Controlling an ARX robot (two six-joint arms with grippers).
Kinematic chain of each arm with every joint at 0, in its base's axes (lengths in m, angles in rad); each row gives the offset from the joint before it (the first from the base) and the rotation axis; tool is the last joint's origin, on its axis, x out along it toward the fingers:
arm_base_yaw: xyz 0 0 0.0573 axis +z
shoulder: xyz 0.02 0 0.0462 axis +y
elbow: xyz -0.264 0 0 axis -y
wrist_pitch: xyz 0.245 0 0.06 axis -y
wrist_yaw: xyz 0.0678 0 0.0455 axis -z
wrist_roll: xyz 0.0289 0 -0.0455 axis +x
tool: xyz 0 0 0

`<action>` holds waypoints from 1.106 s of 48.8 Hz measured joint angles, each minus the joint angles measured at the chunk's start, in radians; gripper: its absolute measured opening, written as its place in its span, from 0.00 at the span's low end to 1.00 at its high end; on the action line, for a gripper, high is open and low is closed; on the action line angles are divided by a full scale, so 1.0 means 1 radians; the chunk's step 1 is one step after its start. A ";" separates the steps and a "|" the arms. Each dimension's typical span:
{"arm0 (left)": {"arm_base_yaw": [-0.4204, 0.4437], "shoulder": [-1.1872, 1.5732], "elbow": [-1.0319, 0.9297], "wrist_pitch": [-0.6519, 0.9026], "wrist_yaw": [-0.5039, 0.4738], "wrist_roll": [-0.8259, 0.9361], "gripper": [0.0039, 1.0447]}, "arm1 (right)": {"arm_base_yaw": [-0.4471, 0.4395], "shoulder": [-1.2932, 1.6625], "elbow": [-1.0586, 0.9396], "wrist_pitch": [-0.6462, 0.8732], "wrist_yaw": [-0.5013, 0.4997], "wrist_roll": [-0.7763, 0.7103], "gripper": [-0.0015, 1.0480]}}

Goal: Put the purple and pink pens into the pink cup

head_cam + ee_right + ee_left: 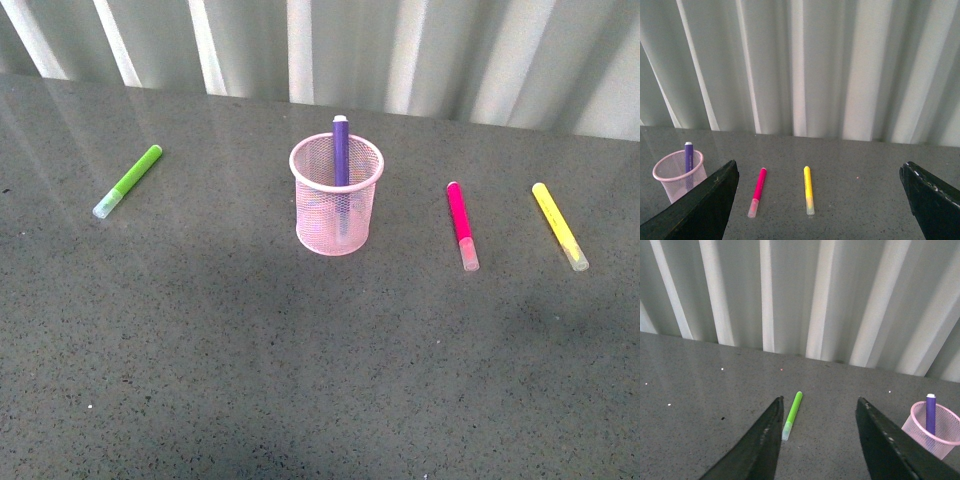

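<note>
Left tool: jaws about half open, holding nothing, above the grey surface. Right tool: wide apart and empty. Purple pen: upright inside the pink cup, its end standing above the rim. Pink pen: flat on the surface, right of the cup, between it and a yellow marker. Green marker: well to the cup's left.
</note>
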 joint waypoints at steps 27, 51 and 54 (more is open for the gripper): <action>0.000 -0.324 -0.149 -0.153 -0.001 0.036 0.03 | 0.000 0.000 0.000 0.000 0.000 0.000 0.93; 0.000 -0.624 -0.149 -0.441 0.000 0.036 0.03 | 0.000 0.000 0.000 0.000 0.000 0.000 0.93; 0.000 -0.645 -0.149 -0.462 0.000 0.036 0.03 | 0.000 0.000 0.000 0.000 0.000 0.000 0.93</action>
